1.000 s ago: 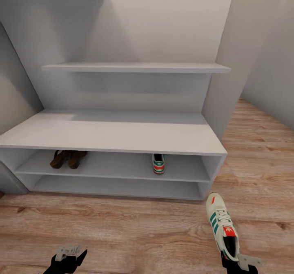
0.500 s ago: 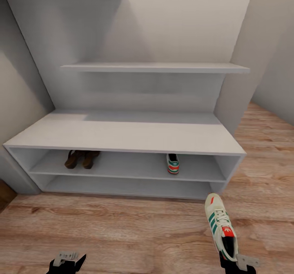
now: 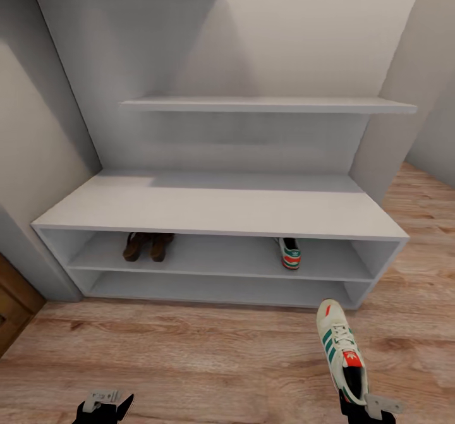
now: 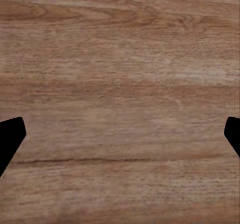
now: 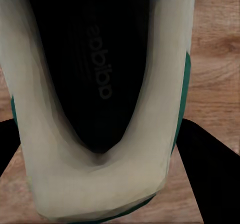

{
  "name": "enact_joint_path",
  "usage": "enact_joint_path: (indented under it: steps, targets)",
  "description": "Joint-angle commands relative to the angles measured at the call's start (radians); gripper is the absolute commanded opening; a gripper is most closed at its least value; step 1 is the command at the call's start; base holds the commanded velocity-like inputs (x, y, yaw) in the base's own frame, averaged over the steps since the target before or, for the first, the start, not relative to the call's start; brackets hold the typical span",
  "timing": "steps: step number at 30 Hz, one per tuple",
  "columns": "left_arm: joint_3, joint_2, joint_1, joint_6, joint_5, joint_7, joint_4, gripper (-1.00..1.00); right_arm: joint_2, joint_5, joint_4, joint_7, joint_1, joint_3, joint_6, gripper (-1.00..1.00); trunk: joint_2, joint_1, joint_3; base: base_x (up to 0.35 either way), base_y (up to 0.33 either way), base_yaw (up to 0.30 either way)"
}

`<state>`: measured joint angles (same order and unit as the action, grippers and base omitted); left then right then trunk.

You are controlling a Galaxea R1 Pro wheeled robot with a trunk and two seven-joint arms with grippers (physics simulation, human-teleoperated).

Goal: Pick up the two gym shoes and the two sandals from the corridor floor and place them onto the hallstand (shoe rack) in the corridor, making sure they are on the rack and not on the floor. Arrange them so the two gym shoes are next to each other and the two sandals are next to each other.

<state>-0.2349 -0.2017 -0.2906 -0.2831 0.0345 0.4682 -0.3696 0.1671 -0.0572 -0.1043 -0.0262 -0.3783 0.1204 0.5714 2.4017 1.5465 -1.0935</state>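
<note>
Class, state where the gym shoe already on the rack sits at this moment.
In the head view, the gym shoe sits on the hallstand's upper open tier, right of the two sandals.

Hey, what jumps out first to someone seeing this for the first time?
A cream sneaker with green stripes, held at its heel by the right gripper, points toward the white hallstand. On its upper shelf tier sit brown sandals at left and the other sneaker at right.

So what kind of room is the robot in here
Most likely a home entryway or corridor: a low white shoe rack with sandals and a sneaker on its upper tier, white wall shelves above, and wood-plank floor.
</note>
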Motion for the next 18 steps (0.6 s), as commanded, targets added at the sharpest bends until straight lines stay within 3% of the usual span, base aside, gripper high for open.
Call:
enact_joint_path:
  steps: [1,11,18]
  targets:
    - [-0.008,0.001,-0.001,-0.002,0.004,0.007,0.001,1.00,0.000,-0.006,0.001,0.002,-0.001,0.001,0.004,-1.00,0.000,0.000,-0.001,0.000,0.307,0.000]
    - [-0.008,0.001,-0.001,-0.002,0.005,0.007,0.001,1.00,-0.001,-0.006,0.001,0.002,-0.001,0.001,0.004,-1.00,0.000,0.000,-0.001,-0.005,0.306,0.000]
    - [-0.008,0.001,-0.001,-0.002,0.006,0.007,0.001,1.00,-0.002,-0.006,0.001,0.002,-0.001,0.001,0.004,-1.00,0.000,0.000,-0.001,-0.128,0.296,-0.001]
